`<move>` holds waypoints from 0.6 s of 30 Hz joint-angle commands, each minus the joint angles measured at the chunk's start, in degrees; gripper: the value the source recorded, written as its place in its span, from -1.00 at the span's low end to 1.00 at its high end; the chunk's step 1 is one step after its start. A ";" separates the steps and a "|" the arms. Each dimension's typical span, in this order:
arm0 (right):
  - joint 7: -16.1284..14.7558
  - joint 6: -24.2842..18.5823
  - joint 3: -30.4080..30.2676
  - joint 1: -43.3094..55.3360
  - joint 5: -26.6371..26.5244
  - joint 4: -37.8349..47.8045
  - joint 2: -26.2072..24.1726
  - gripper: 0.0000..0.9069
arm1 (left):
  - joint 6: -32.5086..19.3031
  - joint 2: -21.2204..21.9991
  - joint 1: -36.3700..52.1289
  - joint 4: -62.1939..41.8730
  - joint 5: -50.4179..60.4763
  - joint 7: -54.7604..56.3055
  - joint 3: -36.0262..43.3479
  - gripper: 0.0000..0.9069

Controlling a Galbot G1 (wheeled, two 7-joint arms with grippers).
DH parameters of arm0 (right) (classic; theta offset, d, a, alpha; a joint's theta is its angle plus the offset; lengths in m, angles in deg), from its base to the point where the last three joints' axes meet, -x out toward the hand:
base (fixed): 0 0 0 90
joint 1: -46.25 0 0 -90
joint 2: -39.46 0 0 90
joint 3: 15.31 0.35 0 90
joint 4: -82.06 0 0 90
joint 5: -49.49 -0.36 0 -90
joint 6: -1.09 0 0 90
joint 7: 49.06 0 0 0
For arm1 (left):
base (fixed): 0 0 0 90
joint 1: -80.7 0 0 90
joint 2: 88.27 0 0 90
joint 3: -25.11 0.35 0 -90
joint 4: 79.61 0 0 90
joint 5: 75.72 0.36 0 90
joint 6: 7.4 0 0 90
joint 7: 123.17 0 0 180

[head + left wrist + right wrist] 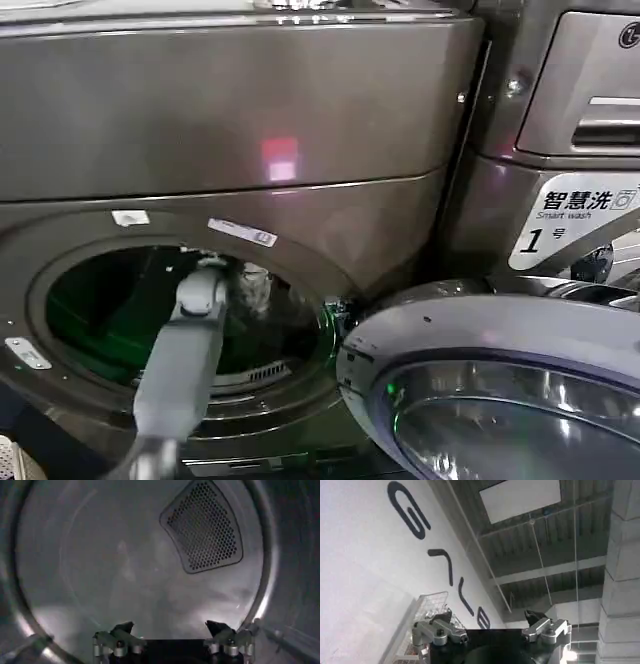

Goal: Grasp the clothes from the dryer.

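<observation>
The left tool [170,628], spread and grasping nothing, faces the dryer [300,140] drum's bare perforated vent [202,527].

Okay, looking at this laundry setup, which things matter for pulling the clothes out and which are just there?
Part of the job:
- dryer, with its door swung open
- drum, seen from inside
- left gripper, open, reaching inside the drum

Just there:
- LG machine marked Smart wash
- right gripper, open, aimed up at the ceiling

Dryer [240,120] bronze-grey; door [500,340] grey-rimmed; arm [185,350] grey
</observation>
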 commanded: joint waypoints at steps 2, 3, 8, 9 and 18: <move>-0.13 -0.28 -0.21 0.02 0.24 0.13 0.23 1.00 | -6.50 -1.22 10.15 -18.37 6.52 -21.33 13.37 1.00; -0.17 -0.37 -0.24 -0.01 0.51 0.16 0.22 1.00 | -7.83 -1.57 10.74 -19.29 6.83 -24.12 15.37 1.00; -0.28 -0.61 -0.30 -0.08 0.92 0.12 0.24 1.00 | -8.96 -2.04 13.89 -22.29 11.32 -33.71 21.46 1.00; -0.33 -0.65 -0.27 -0.13 0.94 0.13 0.28 1.00 | -9.32 -1.65 14.64 -23.35 13.25 -34.62 22.31 1.00; -0.59 -0.98 0.09 -0.70 1.04 0.55 0.45 1.00 | -16.73 -1.51 18.08 -28.34 18.07 -43.05 27.46 1.00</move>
